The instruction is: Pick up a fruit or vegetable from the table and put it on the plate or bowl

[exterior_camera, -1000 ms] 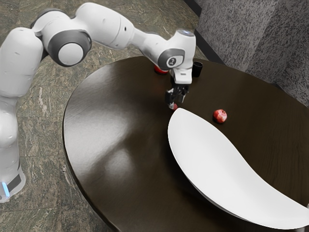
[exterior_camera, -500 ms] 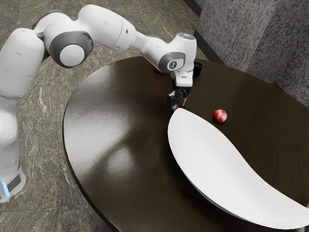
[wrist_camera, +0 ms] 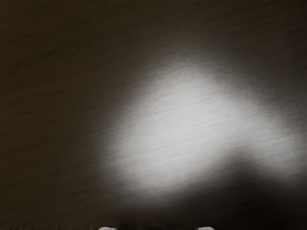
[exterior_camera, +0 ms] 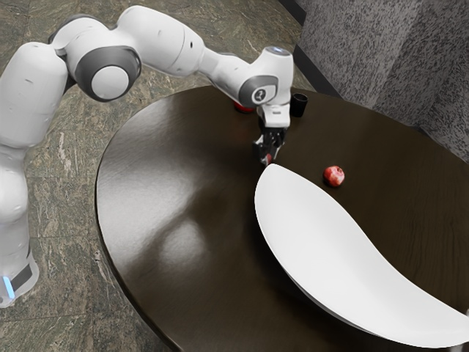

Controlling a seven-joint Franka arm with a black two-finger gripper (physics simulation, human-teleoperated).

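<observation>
— Fruit (exterior_camera: 269,155) in hand, would you say?

— Looks so. The gripper (exterior_camera: 267,157) hangs straight down over the table (exterior_camera: 183,205). Its two black fingers (exterior_camera: 261,150) are drawn close, with a bit of red pinched between them, one finger on each side. It sits right by the pointed end of the plate (exterior_camera: 344,257), just above it in the exterior view. Whether the fruit is clear of the wood I can't tell from where I stand.

— Small thing, then.

— Very, and the fingers hide much of it. I'd guess it's light, round and smooth-skinned, so apt to squirt out if the pinch sits off its middle. Across the widest part is the place to hold it, and gently. A berry or little tomato would bruise.

— And the others?

— A second fruit (exterior_camera: 334,175), larger and red, lies beyond the plate's far rim, a little apart from it. Something red half shows behind the arm (exterior_camera: 183,51), near a black cup (exterior_camera: 299,105).

— Plate's shallow?

— Broad, white, with a low rim. I'd judge a round thing could roll on it, so better to set it down low and well inside the edge than to drop it.

— And the hand camera?

— Dark wood grain with a pale glare across it.
</observation>
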